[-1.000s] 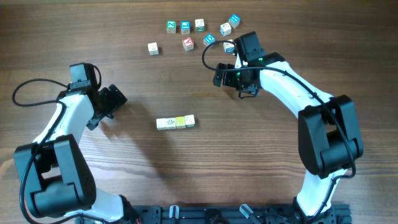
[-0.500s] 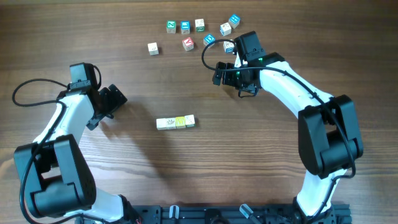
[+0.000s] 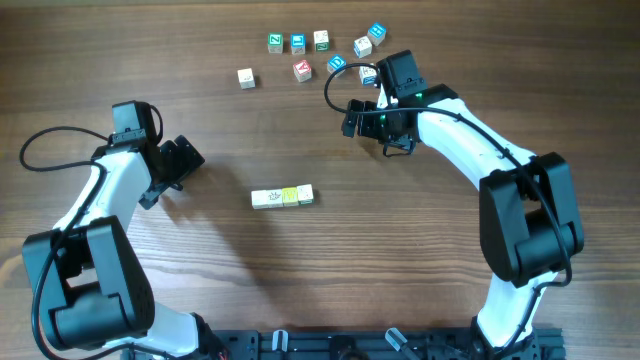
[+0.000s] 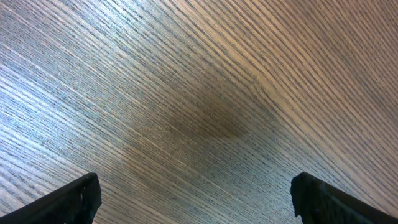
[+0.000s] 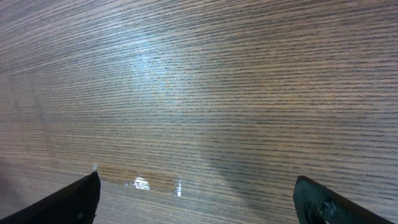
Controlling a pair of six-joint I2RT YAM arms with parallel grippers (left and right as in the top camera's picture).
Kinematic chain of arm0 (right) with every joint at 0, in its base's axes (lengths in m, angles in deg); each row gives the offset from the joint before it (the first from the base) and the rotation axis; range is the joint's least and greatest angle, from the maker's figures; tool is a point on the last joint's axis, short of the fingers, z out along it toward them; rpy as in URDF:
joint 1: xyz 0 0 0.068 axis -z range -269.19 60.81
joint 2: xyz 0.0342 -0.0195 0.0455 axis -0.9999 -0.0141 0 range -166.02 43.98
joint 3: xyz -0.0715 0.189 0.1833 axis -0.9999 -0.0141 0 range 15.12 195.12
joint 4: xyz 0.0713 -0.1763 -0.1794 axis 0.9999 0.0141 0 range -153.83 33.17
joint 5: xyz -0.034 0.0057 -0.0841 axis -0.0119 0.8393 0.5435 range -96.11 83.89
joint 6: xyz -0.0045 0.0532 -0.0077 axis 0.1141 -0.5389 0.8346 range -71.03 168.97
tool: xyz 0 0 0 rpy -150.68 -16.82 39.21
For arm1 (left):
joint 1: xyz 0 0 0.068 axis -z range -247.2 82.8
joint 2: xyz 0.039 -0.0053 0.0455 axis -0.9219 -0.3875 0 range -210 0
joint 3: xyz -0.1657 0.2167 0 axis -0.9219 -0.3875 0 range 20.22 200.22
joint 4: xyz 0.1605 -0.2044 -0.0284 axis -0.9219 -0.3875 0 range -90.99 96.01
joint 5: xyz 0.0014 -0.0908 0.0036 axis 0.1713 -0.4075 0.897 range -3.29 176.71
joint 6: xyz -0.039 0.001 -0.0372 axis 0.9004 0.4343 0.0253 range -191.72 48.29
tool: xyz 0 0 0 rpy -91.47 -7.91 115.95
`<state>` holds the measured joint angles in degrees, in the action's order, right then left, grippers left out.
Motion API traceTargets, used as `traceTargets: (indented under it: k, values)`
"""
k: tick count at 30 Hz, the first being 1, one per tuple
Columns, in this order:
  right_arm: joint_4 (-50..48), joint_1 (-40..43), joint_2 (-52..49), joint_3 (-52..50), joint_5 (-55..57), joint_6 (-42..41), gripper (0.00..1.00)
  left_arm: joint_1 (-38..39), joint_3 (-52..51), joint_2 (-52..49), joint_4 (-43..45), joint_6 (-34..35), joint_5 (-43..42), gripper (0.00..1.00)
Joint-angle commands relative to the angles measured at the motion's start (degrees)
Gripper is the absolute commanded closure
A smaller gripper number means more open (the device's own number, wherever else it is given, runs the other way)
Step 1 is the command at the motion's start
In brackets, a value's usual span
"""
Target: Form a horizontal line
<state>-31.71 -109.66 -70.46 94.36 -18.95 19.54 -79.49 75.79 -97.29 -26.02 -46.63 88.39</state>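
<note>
The horizontal line (image 3: 282, 197) is a short straight row of touching small cubes, whitish at the left and yellow-green towards the right, lying mid-table. Loose cubes lie at the far edge, among them a red-lettered cube (image 3: 302, 70) and a whitish cube (image 3: 246, 77). My left gripper (image 3: 178, 172) is open and empty, left of the row and apart from it. Its wrist view (image 4: 196, 199) shows only bare wood. My right gripper (image 3: 372, 133) is open and empty, just in front of the loose cubes. Its wrist view (image 5: 196, 199) also shows only bare wood.
Other loose cubes: green (image 3: 275, 42), blue (image 3: 298, 43), green-edged (image 3: 321, 40), blue (image 3: 337, 64), whitish (image 3: 362, 46), blue (image 3: 377, 33). Another blue cube (image 3: 368, 75) lies right beside the right wrist. A black cable (image 3: 335, 85) loops near it.
</note>
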Motion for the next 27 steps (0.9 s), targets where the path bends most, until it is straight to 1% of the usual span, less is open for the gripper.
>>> traceTargets:
  k: [1, 12, 14, 16, 18, 19, 20, 22, 23, 24, 26, 27]
  values:
    - [-0.20, -0.24, -0.20, 1.33, 0.83, 0.79, 0.00, -0.09, 0.59, -0.31, 0.13, -0.66, 0.15, 0.00]
    - [-0.22, 0.09, 0.07, 1.31, 1.73, 0.83, 0.00, -0.09, 0.59, -0.33, 0.13, -0.66, 0.15, 0.00]
    - [-0.11, -0.11, 4.26, 1.27, 1.70, 0.79, 0.00, -0.09, 0.59, -0.33, 0.15, -0.66, 0.15, 0.00]
    - [0.28, -0.24, 11.80, 1.27, 1.95, 0.92, 0.00, -0.09, 0.59, -0.33, 0.15, -0.66, 0.15, 0.00]
    - [-2.34, -0.13, 22.49, 1.27, 5.53, 0.96, 0.00, -0.09, 0.59, -0.33, 0.15, -0.66, 0.15, 0.00]
    - [-3.17, -0.13, 28.61, 1.27, 10.27, 1.79, 0.00, -0.09, 0.59, -0.33, 0.15, -0.66, 0.15, 0.00]
    - [-3.17, -0.13, 31.58, 1.27, 12.15, 3.61, 0.00, -0.09, 0.59, -0.33, 0.13, -0.66, 0.15, 0.00]
    - [-3.13, -0.13, 40.57, -0.20, 14.36, 18.03, 0.00, -0.09, 0.59, -0.33, 0.13, -0.66, 0.15, 0.00]
    - [-3.21, -0.13, 43.67, -1.73, 14.38, 22.67, 0.00, -0.09, 0.59, -0.33, 0.15, -0.66, 0.15, 0.00]
    - [-3.78, -0.13, 46.16, -3.80, 14.36, 26.03, 0.00, -0.09, 0.59, -0.33, 0.13, -0.66, 0.15, 0.00]
    - [-5.70, -0.13, 48.98, -7.82, 13.64, 29.70, 0.00, -0.09, 0.59, -0.33, 0.13, -0.66, 0.15, 0.00]
    - [-9.03, 0.11, 51.30, -13.53, 11.89, 32.70, 0.01, -0.09, 0.59, -0.33, 0.13, -0.66, 0.15, 0.00]
